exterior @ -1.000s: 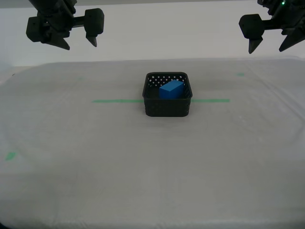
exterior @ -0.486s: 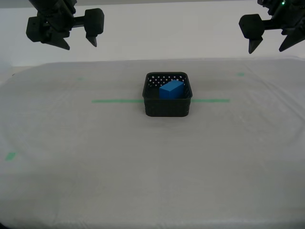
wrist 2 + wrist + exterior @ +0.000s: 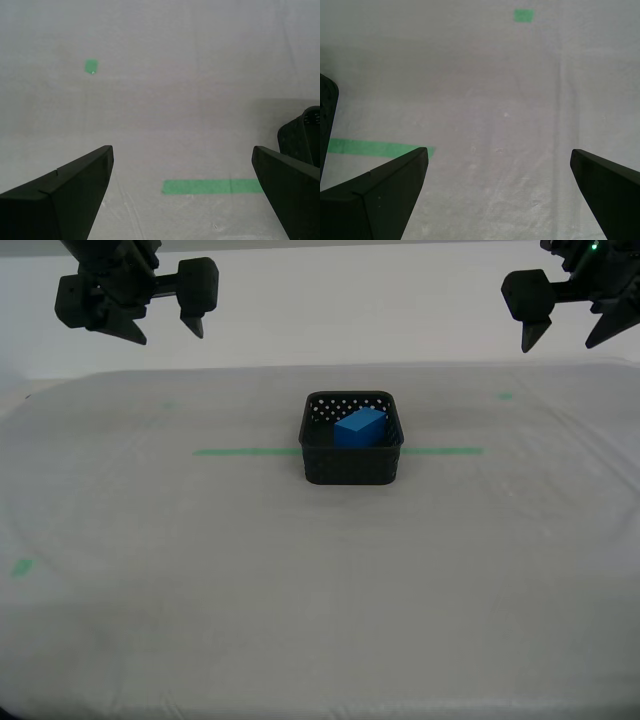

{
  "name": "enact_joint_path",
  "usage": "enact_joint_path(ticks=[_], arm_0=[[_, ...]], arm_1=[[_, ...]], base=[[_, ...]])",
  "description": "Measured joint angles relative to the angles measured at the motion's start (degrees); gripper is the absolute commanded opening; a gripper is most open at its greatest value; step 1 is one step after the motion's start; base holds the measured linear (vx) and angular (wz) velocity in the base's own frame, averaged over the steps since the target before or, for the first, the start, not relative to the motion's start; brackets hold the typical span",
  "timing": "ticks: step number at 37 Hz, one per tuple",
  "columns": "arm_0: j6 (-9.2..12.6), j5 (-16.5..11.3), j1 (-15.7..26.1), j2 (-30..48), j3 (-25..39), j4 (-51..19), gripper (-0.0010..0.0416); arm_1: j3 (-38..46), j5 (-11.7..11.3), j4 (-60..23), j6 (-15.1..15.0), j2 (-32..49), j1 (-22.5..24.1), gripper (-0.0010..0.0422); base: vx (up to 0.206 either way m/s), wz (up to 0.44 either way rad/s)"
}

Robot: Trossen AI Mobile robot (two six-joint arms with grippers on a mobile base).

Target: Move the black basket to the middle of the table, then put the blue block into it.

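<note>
My first hand (image 3: 497, 187) and second hand (image 3: 182, 187) gape empty; blue block (image 3: 360, 427) lies diagonally in basket (image 3: 352, 468).

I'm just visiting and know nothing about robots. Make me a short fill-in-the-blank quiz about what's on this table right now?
1. The blue block lies inside the black ____.
2. The basket sits across a tape line coloured ____.
3. My first gripper and my second gripper both have their jaws ____, holding nothing.
4. The table is covered in pale ____.

Missing words: basket; green; open; cloth
</note>
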State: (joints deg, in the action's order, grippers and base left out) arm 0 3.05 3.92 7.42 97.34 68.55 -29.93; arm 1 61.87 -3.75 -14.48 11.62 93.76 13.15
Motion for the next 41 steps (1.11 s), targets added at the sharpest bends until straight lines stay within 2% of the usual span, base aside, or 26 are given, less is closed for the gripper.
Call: enact_joint_path(ticks=[41], arm_0=[[0.00, 0.00, -0.02, 0.00, 0.00, 0.02, 0.0398]], arm_1=[[0.00, 0.00, 0.00, 0.00, 0.00, 0.00, 0.0380]], base=[[0.000, 0.000]])
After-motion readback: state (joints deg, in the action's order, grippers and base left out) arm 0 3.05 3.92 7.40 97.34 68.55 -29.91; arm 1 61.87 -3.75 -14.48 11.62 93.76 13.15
